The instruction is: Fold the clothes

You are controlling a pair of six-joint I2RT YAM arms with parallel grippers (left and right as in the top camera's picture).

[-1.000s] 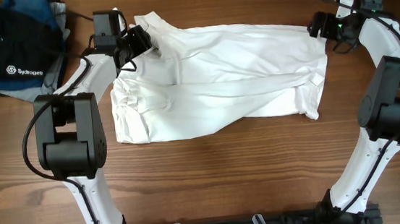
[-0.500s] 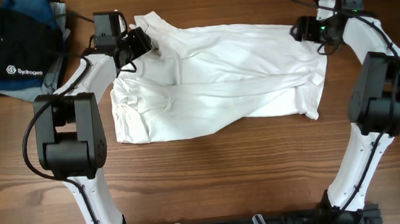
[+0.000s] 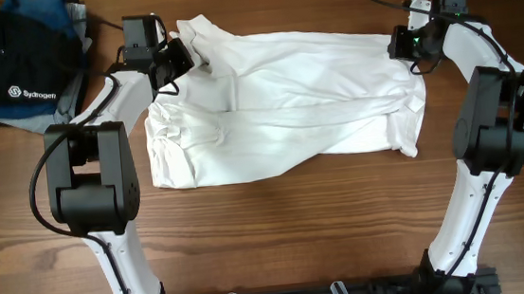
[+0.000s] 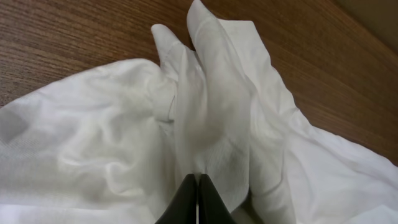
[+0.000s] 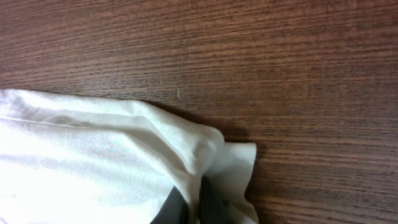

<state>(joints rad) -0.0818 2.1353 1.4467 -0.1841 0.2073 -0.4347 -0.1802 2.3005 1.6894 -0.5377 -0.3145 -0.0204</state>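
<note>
1. White garment [image 3: 287,102] lies spread across the counter [image 3: 279,231] between both arms. It's mostly flat, wrinkly, and bunched along its left side.
2. Left end effector [image 4: 197,186]: fingers pressed tight together at the far-left corner, and a thin ridge of cloth looks nipped at the tips.
3. Right end effector [image 5: 193,200]: same story, clamped narrow on the far-right corner, w/ the hem curling just beside the tips.
4. Why both far corners? Prob. so the far edge can come up level & travel toward the near edge w/o skew.
5. Dark stack [image 3: 8,64] sits well apart at far left, not in play.
6. Judgement: early in the task, no fold made yet. Such thin cloth could slip out of so shallow a pinch.
</note>
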